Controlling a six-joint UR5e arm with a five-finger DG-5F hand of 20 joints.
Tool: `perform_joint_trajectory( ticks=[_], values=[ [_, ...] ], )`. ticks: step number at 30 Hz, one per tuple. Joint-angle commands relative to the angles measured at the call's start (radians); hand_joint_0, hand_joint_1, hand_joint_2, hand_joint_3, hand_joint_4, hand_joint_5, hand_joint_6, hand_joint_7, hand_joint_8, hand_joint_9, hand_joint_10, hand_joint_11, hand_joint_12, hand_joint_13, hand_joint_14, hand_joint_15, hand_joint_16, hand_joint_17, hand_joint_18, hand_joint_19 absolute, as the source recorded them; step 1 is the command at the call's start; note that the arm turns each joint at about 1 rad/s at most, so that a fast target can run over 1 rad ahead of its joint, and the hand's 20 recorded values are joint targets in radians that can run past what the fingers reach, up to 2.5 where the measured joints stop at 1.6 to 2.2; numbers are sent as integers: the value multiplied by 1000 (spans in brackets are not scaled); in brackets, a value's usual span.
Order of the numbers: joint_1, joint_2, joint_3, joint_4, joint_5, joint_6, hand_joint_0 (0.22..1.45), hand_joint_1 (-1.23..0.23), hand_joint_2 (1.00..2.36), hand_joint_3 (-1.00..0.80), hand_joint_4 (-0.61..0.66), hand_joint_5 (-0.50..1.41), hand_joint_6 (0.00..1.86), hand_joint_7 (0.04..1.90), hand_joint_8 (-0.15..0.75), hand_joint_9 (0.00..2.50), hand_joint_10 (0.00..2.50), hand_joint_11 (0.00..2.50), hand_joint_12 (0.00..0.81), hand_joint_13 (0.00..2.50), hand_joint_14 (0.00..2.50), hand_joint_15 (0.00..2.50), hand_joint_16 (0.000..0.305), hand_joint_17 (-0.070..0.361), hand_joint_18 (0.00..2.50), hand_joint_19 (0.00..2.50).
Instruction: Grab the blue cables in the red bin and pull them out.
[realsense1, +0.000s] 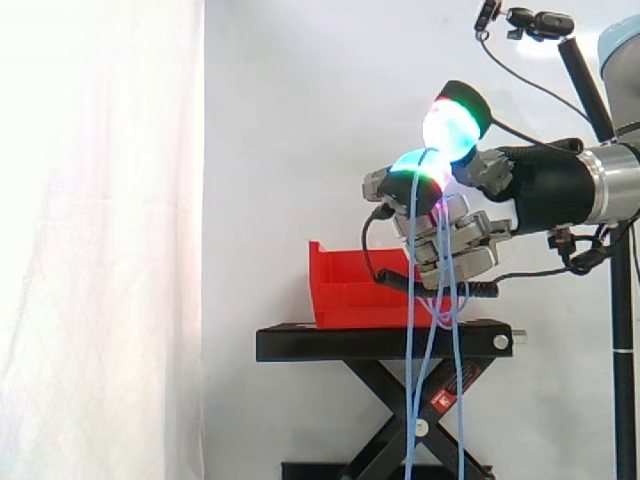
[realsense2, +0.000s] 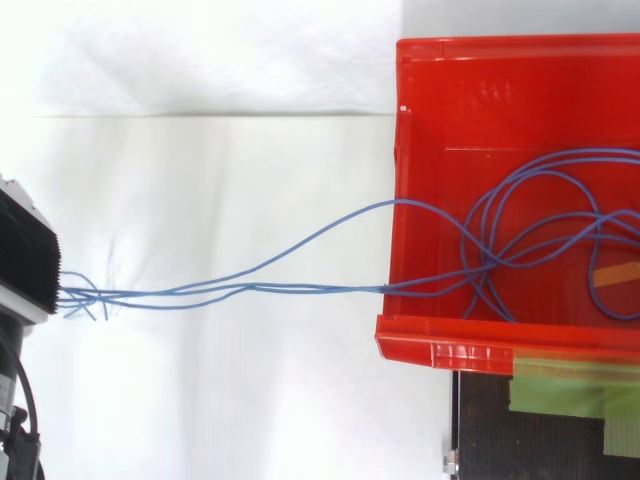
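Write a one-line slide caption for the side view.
Robot hand, held higher than the red bin, pinches blue cables that hang down past the black stand.

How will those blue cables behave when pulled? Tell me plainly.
Likely floppy: the blue cables hang limp from the robot hand. Probably light: the strands are thin. They may snag, as loops cross inside the red bin.

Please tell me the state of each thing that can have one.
black stand: scissor legs extended, carrying the red bin.
red bin: upright, open-topped, holding loops of the blue cables.
blue cables: partly pulled out, hanging from the hand.
hand: shut on the cables, lifted clear of the bin.
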Motion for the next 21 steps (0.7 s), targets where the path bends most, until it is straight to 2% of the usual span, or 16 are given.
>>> perform_joint_trajectory(
  ticks=[1, 21],
  values=[
    [0, -1, 0, 0, 0, 0, 1089, -990, 1012, -613, -261, 410, 1856, 508, 213, 1157, 272, 1626, 295, 1239, 1360, 1306, 39, 87, 1220, 1597],
    [0, -1, 0, 0, 2, 0, 1083, -987, 1012, -621, -225, 416, 1842, 499, 206, 1220, 217, 1655, 288, 1289, 1315, 1341, 39, 88, 1239, 1608]
  ],
)
